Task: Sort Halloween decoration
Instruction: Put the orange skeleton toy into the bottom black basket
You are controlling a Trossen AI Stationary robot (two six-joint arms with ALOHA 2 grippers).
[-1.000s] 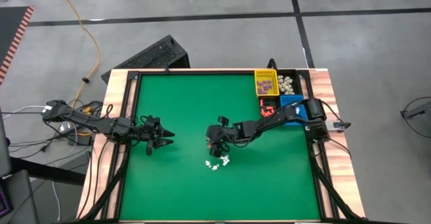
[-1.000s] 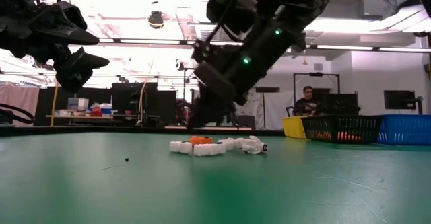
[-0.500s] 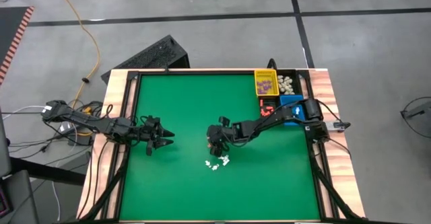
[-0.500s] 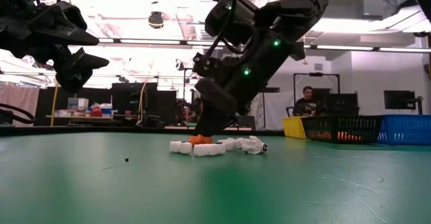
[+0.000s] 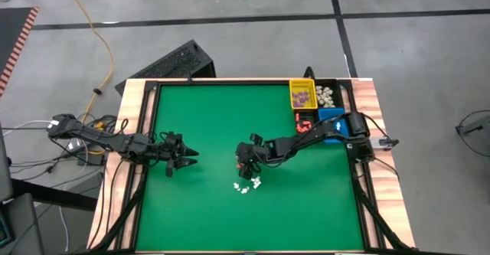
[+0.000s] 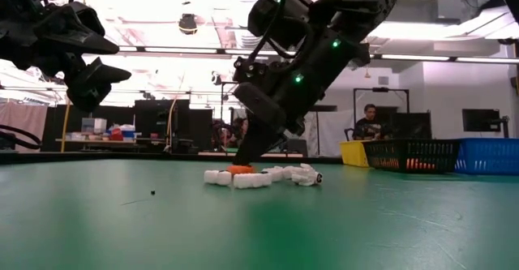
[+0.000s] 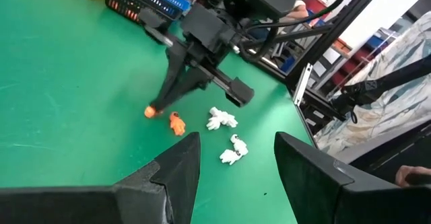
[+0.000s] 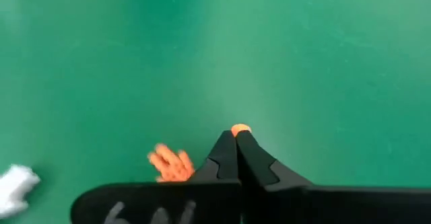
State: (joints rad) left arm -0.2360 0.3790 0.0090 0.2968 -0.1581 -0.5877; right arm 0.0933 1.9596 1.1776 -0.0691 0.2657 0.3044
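An orange trinket (image 8: 240, 129) of the Halloween decoration sits at the tips of my right gripper (image 5: 243, 165), which is shut on it near the middle of the green table (image 5: 207, 117). A second orange trinket (image 7: 176, 124) lies just beside it. A few white trinkets (image 5: 246, 184) lie a little nearer the table's front edge. My left gripper (image 5: 187, 154) hangs open above the table's left part, pointing level toward the pile, with nothing between its fingers (image 7: 175, 177). My right gripper pinches the orange trinket (image 7: 149, 112) between the very ends of its two fingers. The fingers slant down from the table's right and far side. The trinket sits low at the table top; whether it is clear of the surface I cannot tell.
At the far right corner stand a yellow bin (image 5: 302, 94) with purple pieces, a black bin (image 5: 328, 96) with cream pieces, another black bin (image 5: 305, 121) with orange-red pieces and a blue bin (image 5: 331, 117). A person (image 6: 371, 122) sits in the room beyond the table.
My right gripper has tipped down a little onto the orange trinkets at the pile's far edge and has shut on one of them. The white trinkets have stayed where they were.
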